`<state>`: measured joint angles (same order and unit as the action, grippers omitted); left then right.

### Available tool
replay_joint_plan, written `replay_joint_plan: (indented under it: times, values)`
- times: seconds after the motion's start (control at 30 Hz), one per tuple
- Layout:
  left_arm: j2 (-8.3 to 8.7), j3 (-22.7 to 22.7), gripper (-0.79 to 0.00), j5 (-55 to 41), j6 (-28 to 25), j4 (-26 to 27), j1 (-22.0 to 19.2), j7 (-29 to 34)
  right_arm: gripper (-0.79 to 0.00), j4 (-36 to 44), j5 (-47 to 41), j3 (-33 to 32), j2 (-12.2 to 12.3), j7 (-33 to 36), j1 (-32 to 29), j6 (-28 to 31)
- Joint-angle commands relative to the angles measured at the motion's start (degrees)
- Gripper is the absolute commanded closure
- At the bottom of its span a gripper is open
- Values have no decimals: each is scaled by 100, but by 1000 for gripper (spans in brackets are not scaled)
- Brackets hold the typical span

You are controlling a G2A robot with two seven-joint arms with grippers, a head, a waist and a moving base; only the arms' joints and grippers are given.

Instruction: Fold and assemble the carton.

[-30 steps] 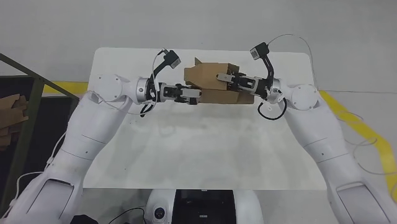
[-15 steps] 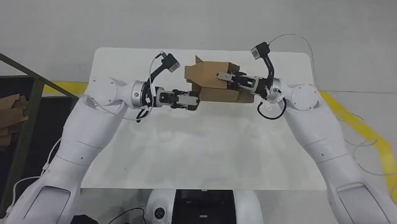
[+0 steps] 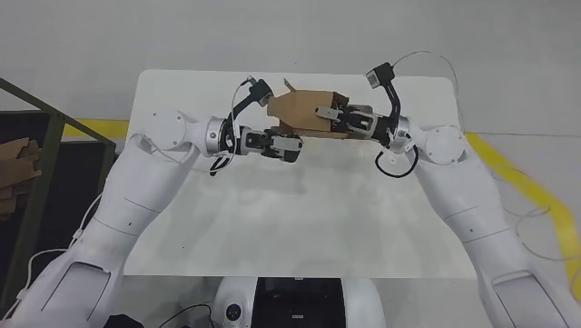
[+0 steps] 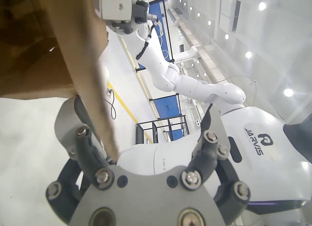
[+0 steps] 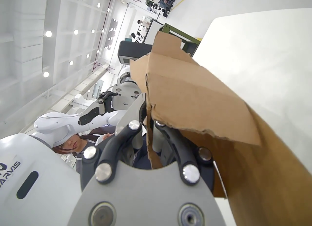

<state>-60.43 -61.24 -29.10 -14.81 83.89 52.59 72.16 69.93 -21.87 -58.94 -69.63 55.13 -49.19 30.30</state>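
— While the right gripper (image 3: pixel 332 115) keeps its jaws closed on the carton (image 3: pixel 309 110) wall, what changes on the other side?
— The left gripper (image 3: pixel 292 144) moves a little. A second ago it touched the carton's left side, then it shifted a little. Now it sits under the left end, jaws wide apart and holding nothing, with one flap (image 4: pixel 85 66) leaning on a finger.
— And the carton?
— Lifted over the far middle of the table (image 3: pixel 290 228), more tilted. I think a flap fold is being prepared.
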Motion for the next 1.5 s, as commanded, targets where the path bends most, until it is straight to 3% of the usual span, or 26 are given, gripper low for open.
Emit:
replay_joint_plan:
  times: [0.0,0.97,1.13,1.47]
  values:
    - [-10,12,-785,10,-38,-58,-30,-47,0,13,-3,24,-6,-3,-26,-10]
    - [25,-174,-785,166,-121,70,92,-159,0,-87,-131,126,-94,-144,-166,84]
    - [49,-243,-785,221,-104,42,115,-73,0,-91,-172,-8,-62,-22,-176,93]
    - [186,-825,-785,105,-49,-124,304,89,0,-171,-324,-131,9,722,-170,-94]
